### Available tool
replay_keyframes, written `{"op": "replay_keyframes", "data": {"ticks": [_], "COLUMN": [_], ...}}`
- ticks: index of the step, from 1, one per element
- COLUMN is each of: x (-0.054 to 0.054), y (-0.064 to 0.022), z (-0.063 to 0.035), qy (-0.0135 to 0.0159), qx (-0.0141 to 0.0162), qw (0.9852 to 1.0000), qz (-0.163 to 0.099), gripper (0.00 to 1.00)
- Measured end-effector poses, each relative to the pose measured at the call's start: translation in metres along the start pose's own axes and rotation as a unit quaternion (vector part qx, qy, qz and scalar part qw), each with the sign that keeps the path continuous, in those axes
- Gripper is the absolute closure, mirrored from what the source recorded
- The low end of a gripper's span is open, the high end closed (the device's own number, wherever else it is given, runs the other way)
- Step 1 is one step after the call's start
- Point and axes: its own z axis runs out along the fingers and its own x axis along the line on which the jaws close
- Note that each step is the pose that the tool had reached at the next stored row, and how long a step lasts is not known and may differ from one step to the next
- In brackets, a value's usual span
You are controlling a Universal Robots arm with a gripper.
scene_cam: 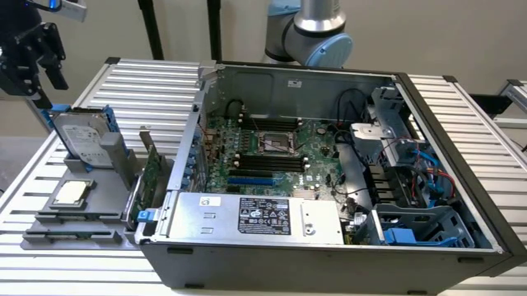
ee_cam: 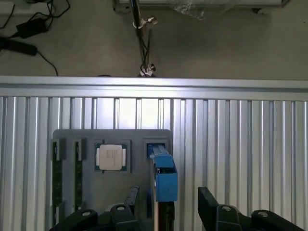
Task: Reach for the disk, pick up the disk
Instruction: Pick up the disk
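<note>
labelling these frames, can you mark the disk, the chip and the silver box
disk (scene_cam: 82, 138): exterior view, on its white label
chip (scene_cam: 73, 192): exterior view, middle of its silver top
silver box (scene_cam: 265, 216): exterior view, on its black label

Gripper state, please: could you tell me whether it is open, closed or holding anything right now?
Gripper: jaws open, holding nothing, one on either side of the upright disk.

disk (scene_cam: 82, 139): 1 | processor chip (scene_cam: 71, 192): 1 | memory sticks (ee_cam: 57, 168): 2 | grey tray (ee_cam: 110, 135): 1 | computer case (scene_cam: 329, 259): 1
</note>
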Motion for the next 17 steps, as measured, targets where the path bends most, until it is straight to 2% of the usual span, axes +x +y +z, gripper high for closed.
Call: {"op": "replay_keyframes", "data": {"ticks": [17], "x": [0.001], "y": [-0.0007], "z": [0.0309], "qy": [0.0002], "qx": [-0.0001], "qw": [1.0], "qz": [-0.006], "gripper": [0.4]}}
